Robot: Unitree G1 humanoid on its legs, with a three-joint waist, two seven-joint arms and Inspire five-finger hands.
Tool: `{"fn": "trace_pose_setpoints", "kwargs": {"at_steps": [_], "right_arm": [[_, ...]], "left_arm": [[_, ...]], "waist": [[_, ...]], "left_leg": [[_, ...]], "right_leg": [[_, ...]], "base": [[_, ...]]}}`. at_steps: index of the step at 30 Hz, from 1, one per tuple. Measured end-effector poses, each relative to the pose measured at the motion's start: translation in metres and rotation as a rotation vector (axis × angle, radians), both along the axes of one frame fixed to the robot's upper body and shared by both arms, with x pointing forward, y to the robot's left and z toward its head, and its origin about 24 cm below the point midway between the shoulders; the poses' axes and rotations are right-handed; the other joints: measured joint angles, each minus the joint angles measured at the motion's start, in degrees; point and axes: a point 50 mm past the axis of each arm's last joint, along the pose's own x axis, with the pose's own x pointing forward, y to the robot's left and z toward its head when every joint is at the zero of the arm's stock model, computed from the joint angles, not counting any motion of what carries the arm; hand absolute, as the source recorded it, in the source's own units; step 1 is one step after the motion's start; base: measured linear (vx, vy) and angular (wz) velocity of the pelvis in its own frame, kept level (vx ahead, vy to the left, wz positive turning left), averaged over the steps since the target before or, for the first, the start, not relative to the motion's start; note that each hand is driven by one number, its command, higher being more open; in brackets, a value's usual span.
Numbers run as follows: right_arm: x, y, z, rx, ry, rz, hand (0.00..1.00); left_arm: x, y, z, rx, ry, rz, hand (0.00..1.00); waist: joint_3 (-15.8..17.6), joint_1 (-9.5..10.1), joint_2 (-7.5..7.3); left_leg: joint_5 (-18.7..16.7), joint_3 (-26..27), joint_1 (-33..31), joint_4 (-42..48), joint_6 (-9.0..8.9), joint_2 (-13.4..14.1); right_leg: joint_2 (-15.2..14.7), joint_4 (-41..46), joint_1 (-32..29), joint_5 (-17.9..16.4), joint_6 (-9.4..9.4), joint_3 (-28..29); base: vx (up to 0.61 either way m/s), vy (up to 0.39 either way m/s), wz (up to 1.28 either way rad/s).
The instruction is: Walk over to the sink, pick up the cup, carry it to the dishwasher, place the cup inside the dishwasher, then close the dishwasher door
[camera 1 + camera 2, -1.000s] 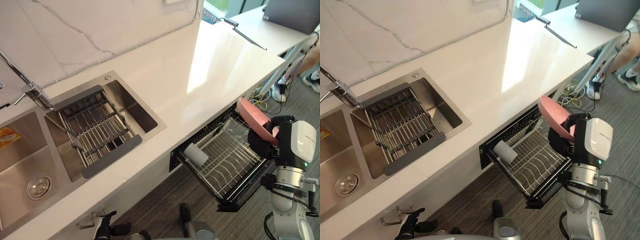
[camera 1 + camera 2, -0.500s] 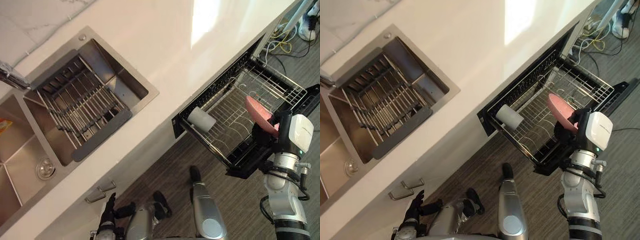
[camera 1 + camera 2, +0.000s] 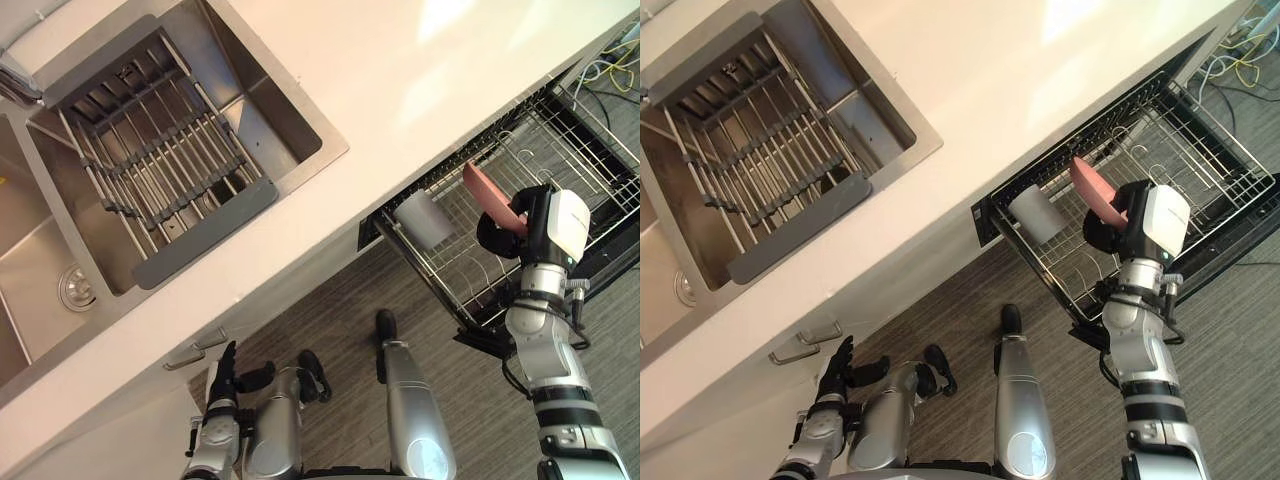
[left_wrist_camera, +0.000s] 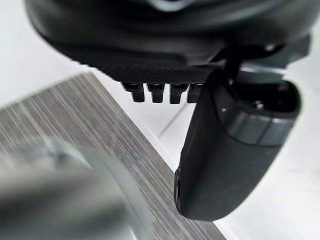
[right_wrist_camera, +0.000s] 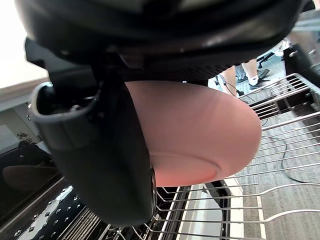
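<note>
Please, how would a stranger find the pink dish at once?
Under the white counter a wire dishwasher rack is pulled out. Above it the right hand holds the pink dish: round and pink, unlike the grey cup lying in the rack.

Glossy white countertop above grey striped floor

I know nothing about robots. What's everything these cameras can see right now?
Countertop: one, white, across the view.
Sink: one, steel, set in the countertop.
Drain rack: one, grey, inside the sink.
Dishwasher rack: one, wire, pulled out under the countertop.
Cup: one, pale grey, lying in the dishwasher rack.
Bowl: one, pink, above the dishwasher rack.
Cables: several, yellow and white, on the floor.
Right hand: one, dark, gripping the bowl.
Left hand: one, dark, open, by the cabinet handles.
</note>
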Motion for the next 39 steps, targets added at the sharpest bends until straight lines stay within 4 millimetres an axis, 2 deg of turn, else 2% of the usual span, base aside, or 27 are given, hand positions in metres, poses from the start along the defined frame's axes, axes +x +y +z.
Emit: {"fn": "trace_pose_setpoints", "kwargs": {"at_steps": [14,20,21,30,39], "right_arm": [[0.031,-0.020,0.044,-0.061,-0.028,-0.095,0.00],[0.041,-0.023,0.044,-0.068,0.016,-0.113,0.00],[0.041,-0.024,0.043,-0.061,0.020,-0.115,1.00],[0.046,-0.037,0.027,0.066,0.104,-0.155,1.00],[0.048,-0.037,0.029,0.086,0.098,-0.156,1.00]], "left_arm": [[0.024,-0.033,0.014,-0.082,-0.091,-0.014,1.00],[0.024,-0.034,0.015,-0.081,-0.098,0.004,1.00],[0.024,-0.034,0.015,-0.081,-0.099,0.005,1.00],[0.027,-0.034,0.017,-0.093,-0.105,0.030,1.00],[0.028,-0.035,0.017,-0.094,-0.105,0.038,1.00]], "waist": [[0.1,1.16,-0.17],[0.1,1.49,-0.20],[0.1,1.48,-0.20],[0.1,1.51,-0.20],[0.1,1.72,-0.20]], "left_leg": [[0.0,1.4,-3.6,0.9,0.01,1.0],[0.0,1.3,-4.2,1.1,0.01,1.2],[0.0,1.3,-4.3,1.2,0.01,1.2],[0.0,0.9,-4.6,1.9,0.01,1.1],[0.0,0.9,-4.7,2.6,0.02,1.2]], "right_leg": [[-0.4,2.0,-3.9,-1.2,-0.39,-1.1],[-0.4,2.5,-4.6,-1.4,-0.60,-1.4],[-0.4,2.5,-4.6,-1.4,-0.60,-1.5],[-1.4,4.4,-4.7,-2.6,-0.73,-2.5],[-1.4,5.2,-4.9,-2.7,-0.77,-2.5]], "base": [[0.05,-0.017,0.05],[0.01,-0.017,0.01],[0.02,-0.013,0.03],[0.01,-0.010,0.07],[0.00,-0.002,0.01]]}}
